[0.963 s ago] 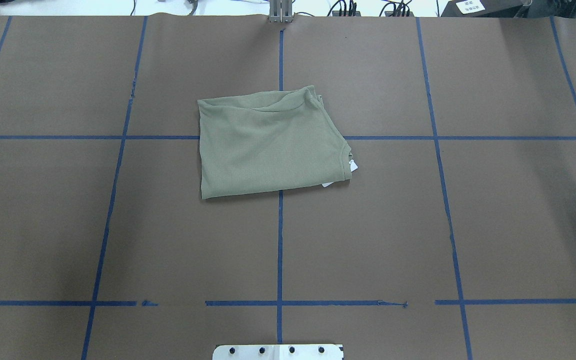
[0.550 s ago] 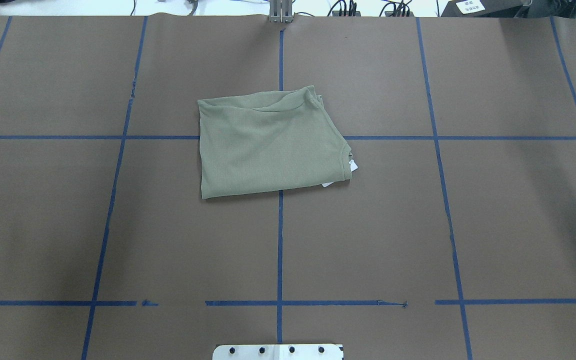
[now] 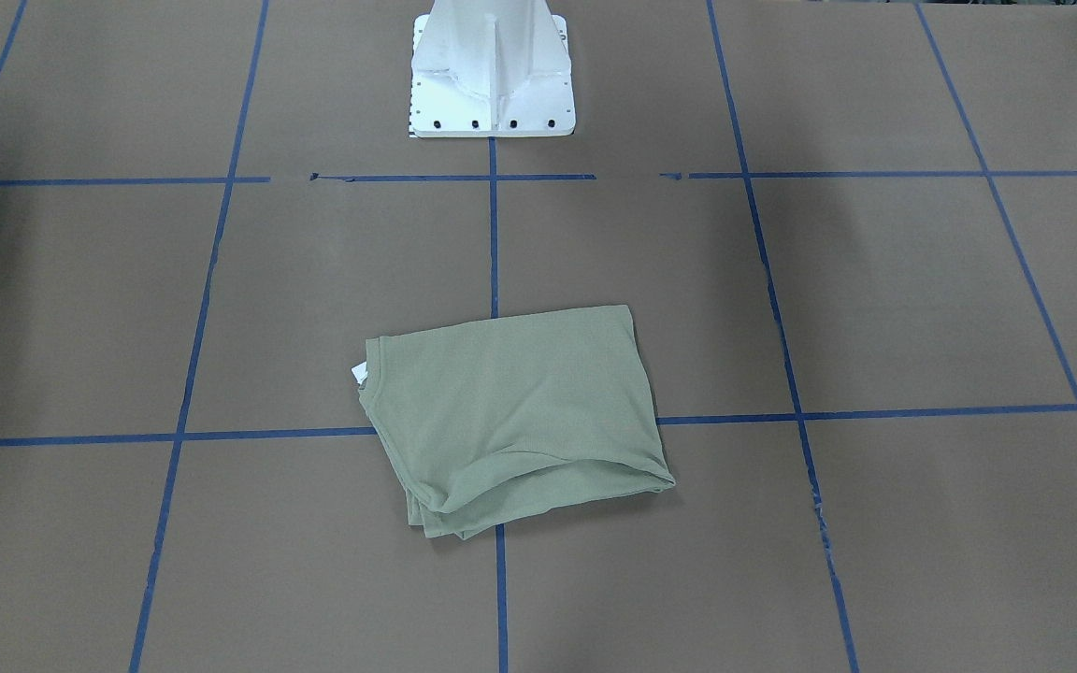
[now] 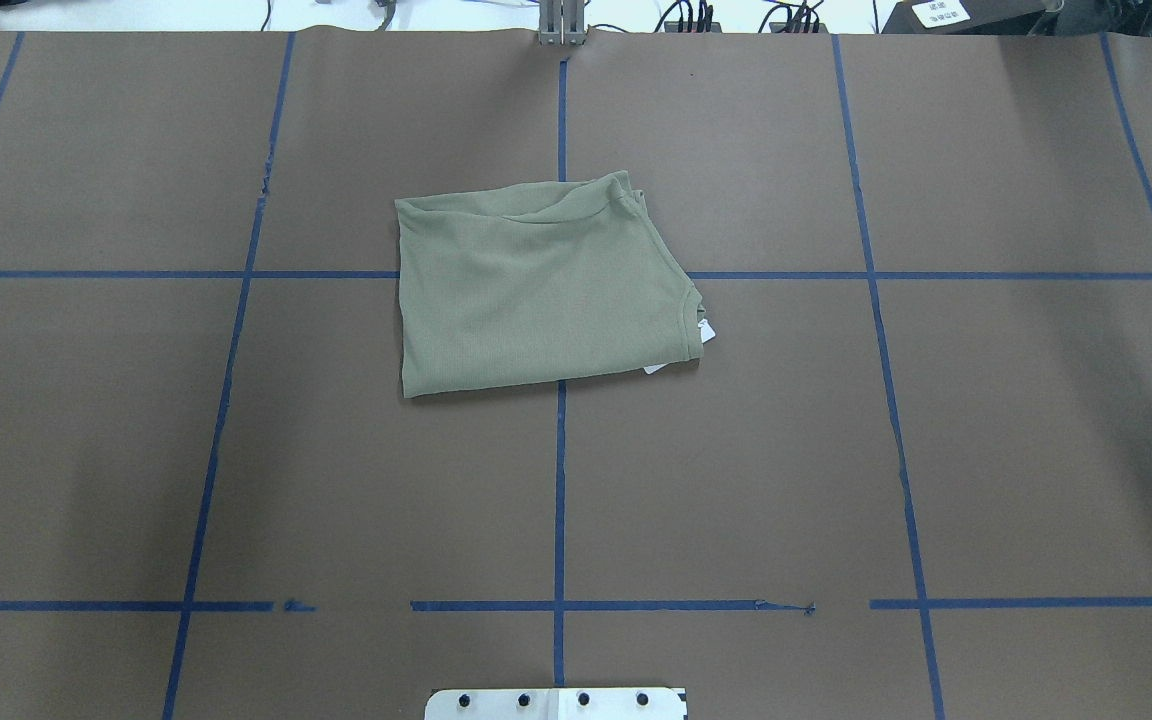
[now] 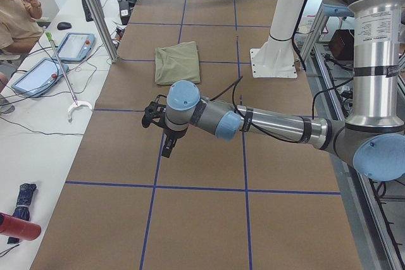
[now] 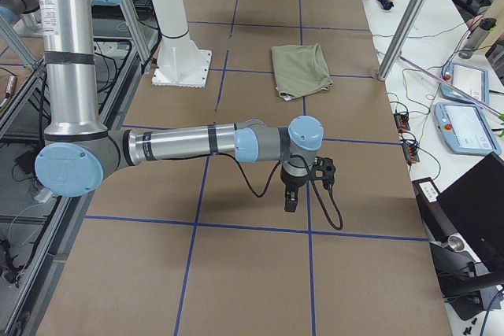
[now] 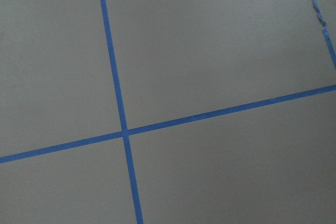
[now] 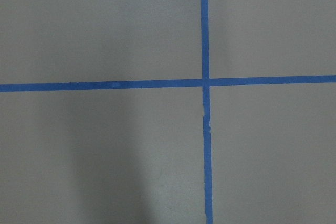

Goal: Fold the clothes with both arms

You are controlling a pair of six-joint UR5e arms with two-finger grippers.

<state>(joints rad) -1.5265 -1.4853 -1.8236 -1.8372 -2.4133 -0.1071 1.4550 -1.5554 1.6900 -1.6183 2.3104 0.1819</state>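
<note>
The pale sage-green shirt (image 4: 536, 290) lies folded into a rough rectangle at the table's middle, flat on the brown paper, with its white neck tag (image 4: 706, 333) sticking out at one side. It also shows in the front-facing view (image 3: 510, 411) and both side views (image 5: 177, 61) (image 6: 301, 68). My left gripper (image 5: 166, 148) hangs over bare paper far to the left of the shirt; it is open. My right gripper (image 6: 290, 198) hangs over bare paper far to the right; it is open too. Both wrist views show only paper and blue tape.
The white pedestal base (image 3: 492, 75) stands at the table's near edge. Blue tape lines (image 4: 560, 480) grid the brown paper. A seated operator (image 5: 16, 11), tablets (image 5: 76, 45) and metal frame posts (image 5: 95, 11) are beyond the far edge.
</note>
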